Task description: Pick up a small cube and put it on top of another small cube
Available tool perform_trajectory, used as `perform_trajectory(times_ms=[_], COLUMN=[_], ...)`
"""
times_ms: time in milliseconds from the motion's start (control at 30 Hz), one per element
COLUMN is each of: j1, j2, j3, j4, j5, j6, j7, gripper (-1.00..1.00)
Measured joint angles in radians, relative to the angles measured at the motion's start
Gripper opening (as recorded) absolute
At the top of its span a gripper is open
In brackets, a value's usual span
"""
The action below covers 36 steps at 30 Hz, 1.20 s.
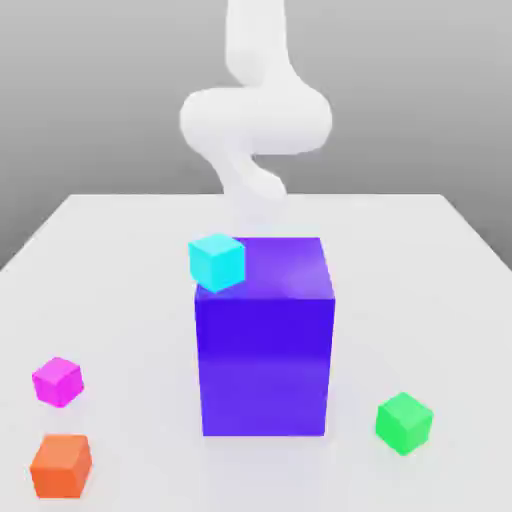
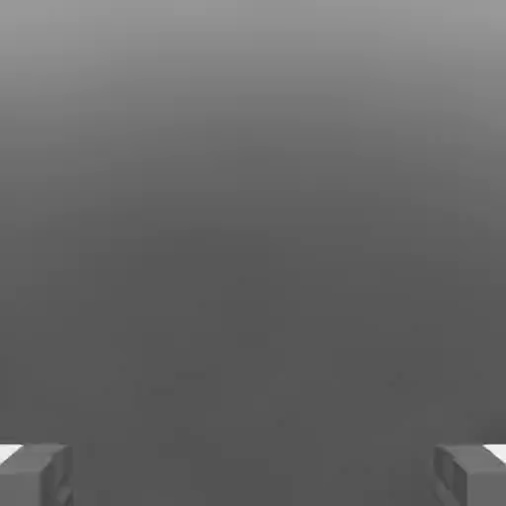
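Going across the exterior view from its left: a magenta cube and an orange cube are sitting on the white table, then a cyan cube is perching on the big purple block, with a green cube chilling at the right. The gripper is hanging with fingers spread wide apart, holding nothing.

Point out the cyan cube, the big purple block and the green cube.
cyan cube point(image 1: 217, 261), exterior view, its front face.
purple block point(image 1: 265, 365), exterior view, middle of its front face.
green cube point(image 1: 404, 423), exterior view, middle of the cube.
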Motion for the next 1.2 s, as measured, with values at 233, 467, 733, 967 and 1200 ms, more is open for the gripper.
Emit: perform_trajectory(times_ms=[233, 467, 733, 967, 1200], j1=[-0.023, -0.066, -0.198, -0.344, -0.407], j2=[0.256, 0.51, 0.803, 1.017, 1.073], j3=[-0.174, -0.328, -0.427, -0.279, -0.204], j4=[-0.1, -0.197, -0.308, -0.291, -0.276], j5=[0.045, 0.117, 0.207, 0.402, 0.459], j6=[0.136, 0.268, 0.416, 0.554, 0.594], j7=[-0.121, -0.26, -0.424, -0.594, -0.638], gripper=[0.0, 0.0, 0.0, 0.0, -1.0])
